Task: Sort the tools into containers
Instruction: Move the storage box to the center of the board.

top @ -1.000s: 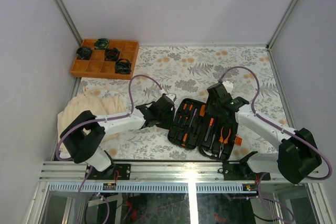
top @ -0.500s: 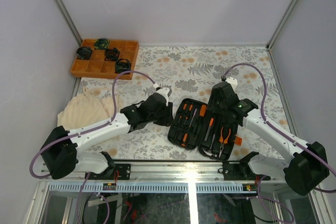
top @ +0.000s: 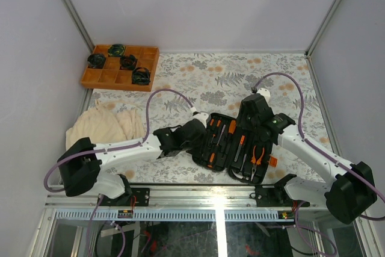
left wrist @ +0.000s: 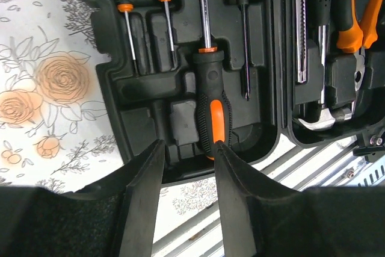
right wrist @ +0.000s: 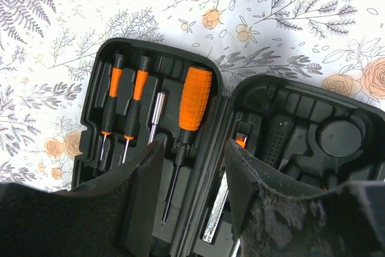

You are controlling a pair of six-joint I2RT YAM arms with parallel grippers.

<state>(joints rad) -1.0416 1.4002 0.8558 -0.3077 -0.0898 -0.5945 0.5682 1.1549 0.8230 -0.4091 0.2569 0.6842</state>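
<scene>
The open tool case (left wrist: pixel 144 97) lies near-centre on the table (top: pixel 198 76), with the screwdrivers (left wrist: pixel 212 112) slotted in.
Left gripper (left wrist: pixel 187 145): fingers apart at the case's near-left corner.
Right gripper (right wrist: pixel 195 145): fingers apart above its far edge.

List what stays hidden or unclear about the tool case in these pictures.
Top view: the right arm covers the tool case's far end.
Left wrist view: the top edge cuts off the pliers.
Right wrist view: the right gripper hides the case's near part.
</scene>
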